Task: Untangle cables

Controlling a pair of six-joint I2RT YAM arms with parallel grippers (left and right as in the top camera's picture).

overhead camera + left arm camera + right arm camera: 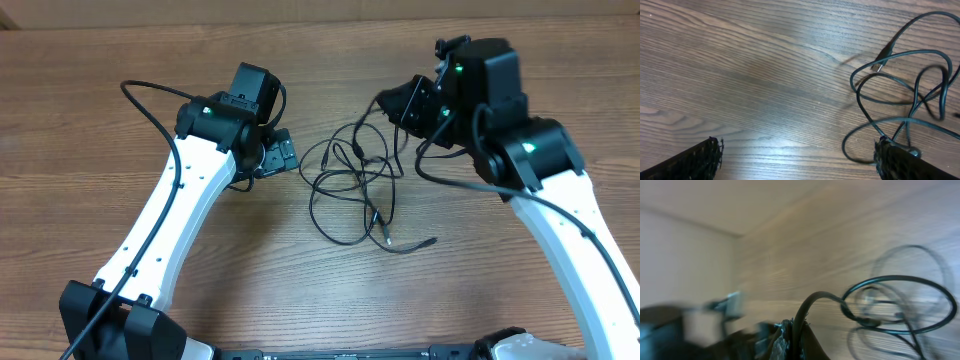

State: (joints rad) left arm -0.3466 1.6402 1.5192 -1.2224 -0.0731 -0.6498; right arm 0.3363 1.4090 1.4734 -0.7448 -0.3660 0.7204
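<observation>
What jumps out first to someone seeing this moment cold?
A loose tangle of thin black cables sprawls across the middle of the brown wooden table. The right claw is shut on one strand at its far right edge, while the left claw stands open at its left edge.

White arms (170, 215), black joints (225, 125)

Your overhead view looks down on the table (100, 80) from well above. Your two wrist views sit low and close, sharing the cables (352, 180) with it.
</observation>
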